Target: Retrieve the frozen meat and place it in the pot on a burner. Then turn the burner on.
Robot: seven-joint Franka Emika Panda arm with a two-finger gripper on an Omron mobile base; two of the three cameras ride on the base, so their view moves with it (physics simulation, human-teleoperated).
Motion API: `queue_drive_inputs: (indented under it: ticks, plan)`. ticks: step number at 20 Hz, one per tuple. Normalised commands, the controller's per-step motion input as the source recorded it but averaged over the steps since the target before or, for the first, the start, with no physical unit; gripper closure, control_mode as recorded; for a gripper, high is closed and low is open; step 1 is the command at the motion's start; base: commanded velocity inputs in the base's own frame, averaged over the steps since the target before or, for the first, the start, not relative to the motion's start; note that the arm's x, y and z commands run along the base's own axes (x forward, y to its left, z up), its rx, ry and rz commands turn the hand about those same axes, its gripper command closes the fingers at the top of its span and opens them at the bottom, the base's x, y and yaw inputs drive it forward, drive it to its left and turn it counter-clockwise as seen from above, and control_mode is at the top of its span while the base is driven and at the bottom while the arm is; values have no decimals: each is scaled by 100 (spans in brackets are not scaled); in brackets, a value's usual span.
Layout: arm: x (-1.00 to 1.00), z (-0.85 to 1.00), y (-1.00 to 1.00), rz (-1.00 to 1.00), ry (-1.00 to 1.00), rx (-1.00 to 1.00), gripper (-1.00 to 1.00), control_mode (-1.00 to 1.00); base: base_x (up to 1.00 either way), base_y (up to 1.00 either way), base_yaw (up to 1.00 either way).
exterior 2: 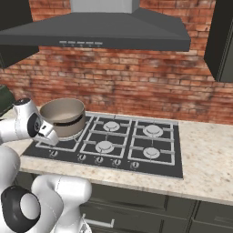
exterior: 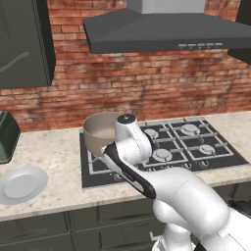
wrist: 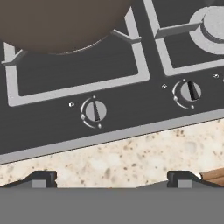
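Fingers (wrist: 43, 178) of the gripper (wrist: 111, 179) stand at the bottom of the hand view, spread wide apart with nothing between them. They hover over the speckled beige surface (wrist: 131, 157) just in front of the black cooktop (wrist: 65, 118).

Directly beyond the fingers, two round knobs sit along the cooktop's front edge: the left knob (wrist: 95, 111) and the right knob (wrist: 190, 91). Each carries a dark pointer mark. Behind the left knob lies a pale square grate (wrist: 78, 85), and the underside of the pot (wrist: 61, 24) rests on it at the top left of the hand view. A round silver burner (wrist: 214, 28) shows at the top right.

Both base views place the pot (exterior: 100, 132) (exterior 2: 63, 117) on the cooktop's left-hand grate, upright, with a pale interior. Four further burners occupy the middle and right of the cooktop, all uncovered. The white arm (exterior: 147, 166) rises in front of the pot and partly hides it in the left base view.

A round white plate (exterior: 22, 184) lies on the surface to the left of the cooktop, well apart from the pot. A dark green appliance (exterior: 7, 137) stands behind the plate; its type cannot be told. A grey range hood (exterior 2: 95, 32) hangs above the cooktop against the red brick wall (exterior 2: 136, 82).

A small reddish-brown patch of wooden floor shows just beside the right finger at the lower right edge of the hand view, beyond the counter's edge.
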Motion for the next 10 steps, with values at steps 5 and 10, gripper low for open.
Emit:
queue_drive_inputs:
  ticks: [5,10]
  plan:
    - [9,-23,0,-1,0,0,-100,-100,0,0,0]
    - [12,-25,0,0,0,0,-100,-100,0,0,0]
